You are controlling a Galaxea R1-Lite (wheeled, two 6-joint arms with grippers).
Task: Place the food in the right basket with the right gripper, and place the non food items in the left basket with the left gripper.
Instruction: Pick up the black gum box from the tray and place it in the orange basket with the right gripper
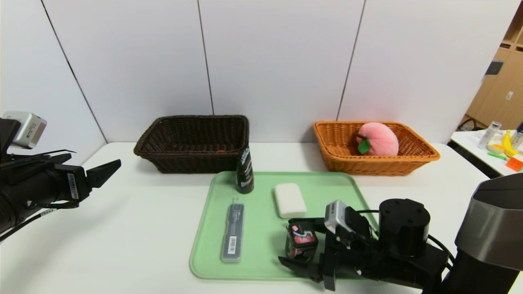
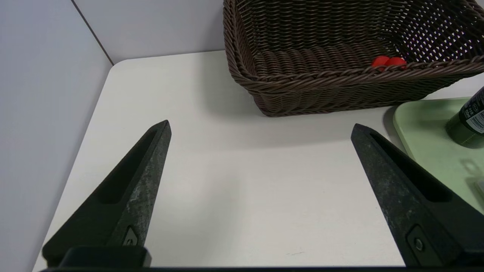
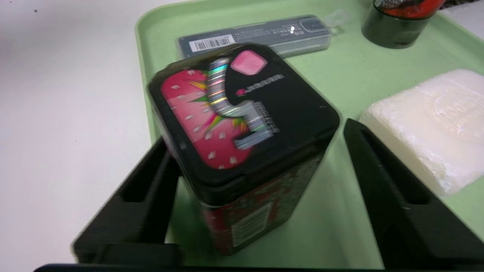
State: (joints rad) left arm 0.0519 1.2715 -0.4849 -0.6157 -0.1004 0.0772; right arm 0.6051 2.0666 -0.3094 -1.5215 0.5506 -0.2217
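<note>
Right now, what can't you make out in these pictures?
- Red item in the dark brown wicker basket: mostly behind its rim, left wrist view.
- Black strawberry-print gum box: label blurred, right wrist view; right gripper covers its base in head view.
- Dark green bottle: top cut off.

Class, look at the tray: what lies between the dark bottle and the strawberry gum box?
The white soap bar lies between the dark bottle and strawberry gum box, slightly rightward, in the head view.

Two wicker baskets: one dark brown basket (image 1: 192, 143) at 11 o'clock, one orange basket (image 1: 416, 155) at 1 o'clock. One green tray (image 1: 261, 228) carrying four items: one dark bottle (image 1: 244, 169), one white soap bar (image 1: 289, 200), one grey flat case (image 1: 233, 232), one strawberry-print gum container (image 1: 301, 241). One plush peach (image 1: 378, 139). Two grippers.
</note>
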